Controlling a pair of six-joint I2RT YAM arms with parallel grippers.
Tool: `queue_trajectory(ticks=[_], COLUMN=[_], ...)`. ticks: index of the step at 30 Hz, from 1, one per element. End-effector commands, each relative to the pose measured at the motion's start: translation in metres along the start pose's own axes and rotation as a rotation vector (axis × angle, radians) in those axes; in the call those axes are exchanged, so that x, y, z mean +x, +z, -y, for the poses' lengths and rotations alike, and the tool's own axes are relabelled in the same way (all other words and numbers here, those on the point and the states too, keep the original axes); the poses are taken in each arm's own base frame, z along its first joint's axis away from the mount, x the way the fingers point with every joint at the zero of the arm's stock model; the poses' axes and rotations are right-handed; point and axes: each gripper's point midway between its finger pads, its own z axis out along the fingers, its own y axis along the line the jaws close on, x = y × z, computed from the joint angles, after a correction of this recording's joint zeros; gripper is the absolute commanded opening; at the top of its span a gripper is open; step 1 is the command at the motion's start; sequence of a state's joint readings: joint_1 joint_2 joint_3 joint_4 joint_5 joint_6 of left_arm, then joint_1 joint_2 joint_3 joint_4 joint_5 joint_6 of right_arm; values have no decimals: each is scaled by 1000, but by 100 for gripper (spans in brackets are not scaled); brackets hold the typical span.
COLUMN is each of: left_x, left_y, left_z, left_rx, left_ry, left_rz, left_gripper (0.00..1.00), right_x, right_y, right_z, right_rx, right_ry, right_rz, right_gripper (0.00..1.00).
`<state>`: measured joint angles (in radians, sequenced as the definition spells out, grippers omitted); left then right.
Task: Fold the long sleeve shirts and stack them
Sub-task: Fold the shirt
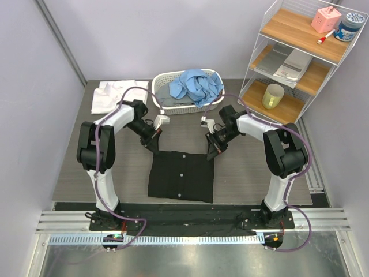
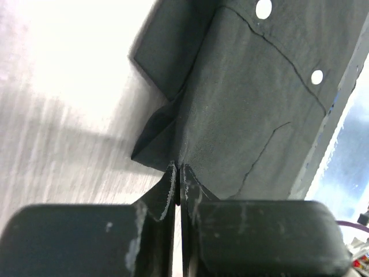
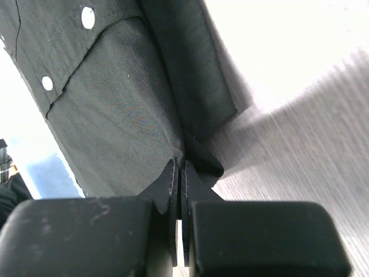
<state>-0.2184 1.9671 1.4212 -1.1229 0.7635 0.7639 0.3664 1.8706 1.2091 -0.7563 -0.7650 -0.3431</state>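
Mid-fold: my left fingers (image 2: 164, 193) and right fingers (image 3: 167, 186) are clenched on the far corners of the plain black button-up cloth shirt (image 1: 181, 176). Next, I judge: carry both corners evenly nearward.

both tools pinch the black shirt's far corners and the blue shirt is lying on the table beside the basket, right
Not quite. The blue shirt is heaped in the basket, spilling over its rim, not lying beside it; the top view shows this. The rest holds: the left tool and right tool each pinch a far corner of the black shirt.
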Motion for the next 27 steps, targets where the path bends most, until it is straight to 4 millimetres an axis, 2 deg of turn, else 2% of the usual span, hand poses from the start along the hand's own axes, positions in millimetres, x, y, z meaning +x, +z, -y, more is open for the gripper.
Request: queue_trajectory(ticks=[1, 2, 9, 11, 16, 17, 19, 20, 21, 22, 23, 24, 25, 26, 27], left_x=[-11, -13, 1, 3, -8, -11, -20, -32, -39, -48, -61, -69, -78, -89, -88], left_y=[-12, -8, 6, 5, 0, -3, -10, -25, -34, -43, -69, -80, -94, -119, -125], left_z=[-10, -24, -86, -101, -123, -122, -120, -116, -110, -102, -87, -77, -61, -37, -22], left_rx=[-31, -64, -225, -283, -350, -348, -352, -366, -362, -345, -367, -372, -372, -416, -425], left_ry=[6, 13, -93, -112, -131, -128, -134, -119, -128, -125, -97, -94, -62, -5, 18], left_rz=[28, 37, -20, -35, -32, -23, 8, 53, 91, 143, 215, 263, 316, 377, 399], left_gripper=[0, 0, 0, 0, 0, 2, 13, 29, 37, 44, 55, 59, 63, 67, 77], right_x=[-33, -36, -52, -52, -64, -70, -84, -88, -105, -112, -117, -132, -135, -140, -142], right_y=[-18, -17, -1, 8, 7, 2, -12, -18, -37, -48, -60, -85, -98, -109, -119], right_z=[11, 21, 81, 95, 119, 118, 114, 108, 93, 83, 66, 43, 28, 12, -1], right_rx=[102, 138, 298, 325, 427, 434, 444, 440, 436, 421, 372, 356, 336, 299, 289], right_ry=[-43, -36, 47, 55, 77, 69, 59, 55, 26, 32, 32, -2, 0, -17, -35], right_rz=[67, 73, 95, 91, 127, 144, 185, 189, 242, 269, 297, 363, 391, 424, 450], right_gripper=[1, 1, 1, 1, 1, 2, 13, 19, 35, 43, 49, 61, 68, 74, 86])
